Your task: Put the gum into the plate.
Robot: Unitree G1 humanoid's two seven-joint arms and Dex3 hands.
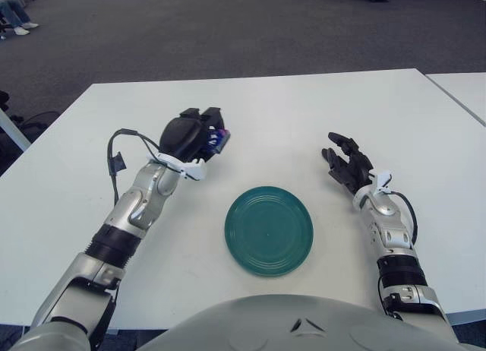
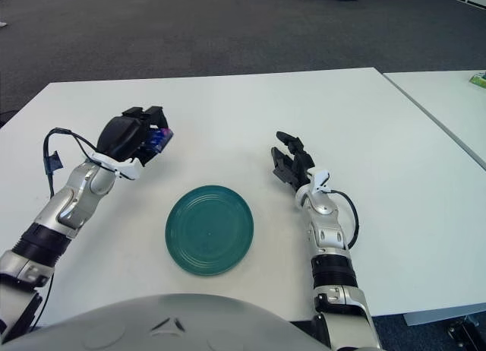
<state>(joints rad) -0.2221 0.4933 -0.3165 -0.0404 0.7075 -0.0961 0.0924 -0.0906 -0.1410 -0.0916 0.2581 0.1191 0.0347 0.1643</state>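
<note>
A round green plate (image 1: 269, 230) sits on the white table (image 1: 288, 115) near its front edge, and nothing lies in it. My left hand (image 1: 199, 135) is up and to the left of the plate. Its fingers are curled around a small blue and purple gum pack (image 1: 219, 140), which shows at the fingertips, mostly hidden. The hand and pack show in the right eye view too (image 2: 158, 139). My right hand (image 1: 348, 162) shows to the right of the plate, fingers spread and holding nothing.
A second white table (image 1: 465, 89) stands at the far right with a narrow gap between. Dark carpet lies beyond the table's far edge. A black cable (image 1: 118, 157) loops off my left forearm.
</note>
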